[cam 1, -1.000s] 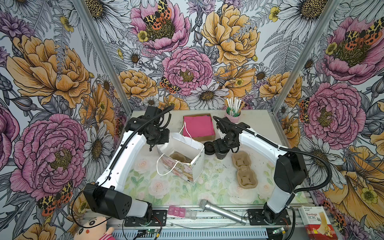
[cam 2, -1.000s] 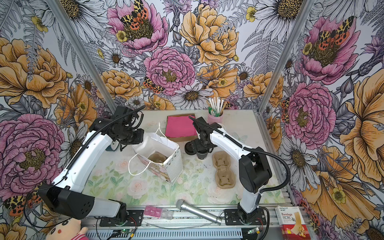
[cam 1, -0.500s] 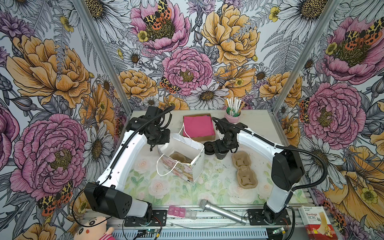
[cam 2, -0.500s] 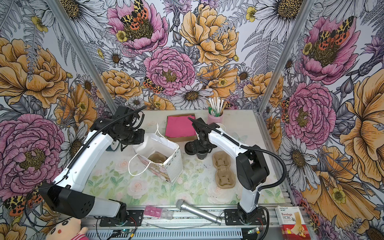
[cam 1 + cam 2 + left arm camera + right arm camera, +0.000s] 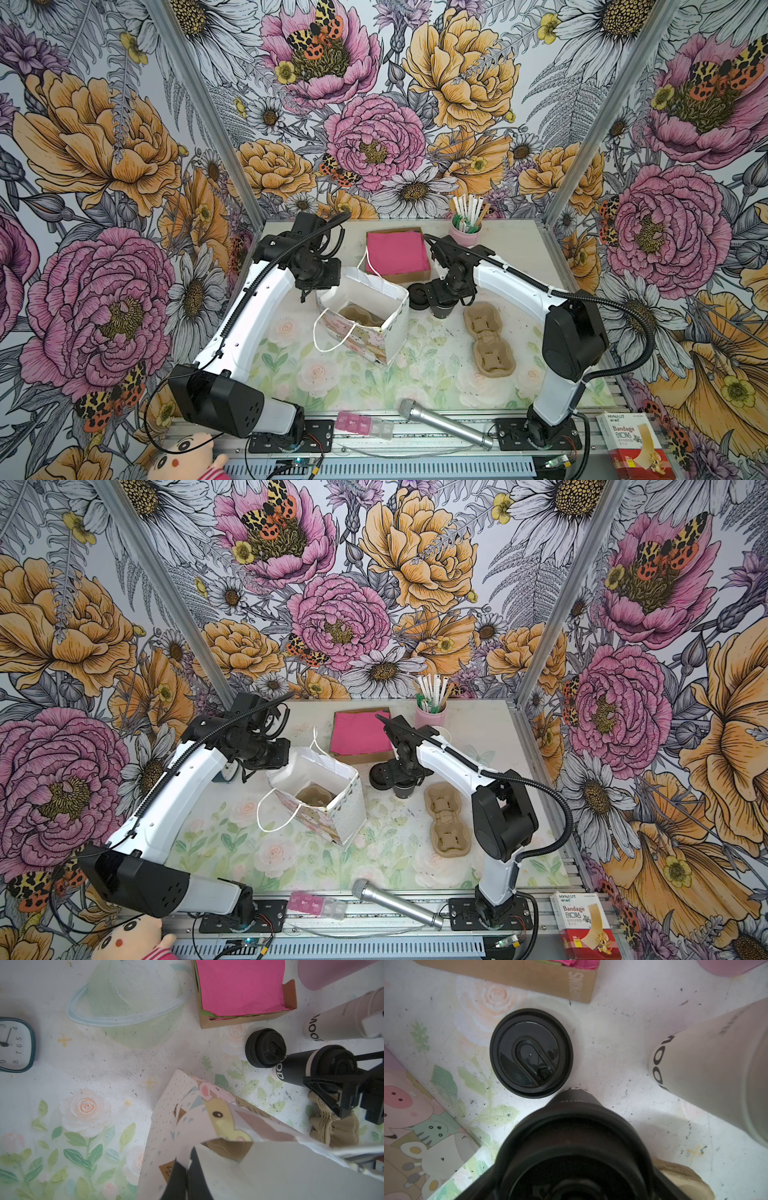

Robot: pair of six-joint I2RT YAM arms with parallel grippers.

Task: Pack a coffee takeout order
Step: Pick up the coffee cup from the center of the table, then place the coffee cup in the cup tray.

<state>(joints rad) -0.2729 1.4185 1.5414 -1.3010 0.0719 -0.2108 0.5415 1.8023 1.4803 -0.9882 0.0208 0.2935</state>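
The left gripper point(image 5: 186, 1165) pinches the rim of the white paper gift bag point(image 5: 392, 332) to hold it open, while beside it the right gripper point(image 5: 442, 293), jaws spread, straddles a lidded black cup point(image 5: 295, 1070), apparently for lifting, with the small white paper cup point(image 5: 342, 1020), round black plastic lid point(image 5: 531, 1053) and pink square paper napkin point(image 5: 397, 257) outside the bag.

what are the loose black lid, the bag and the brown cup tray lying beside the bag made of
The black lid looks like plastic: glossy, with reflections and crisp moulded ridges. The bag is paper, matt and printed outside, plain white inside, with creased walls and white cord handles. The cup tray seems to be moulded paper pulp: dull brown, rough, with soft-edged wells.
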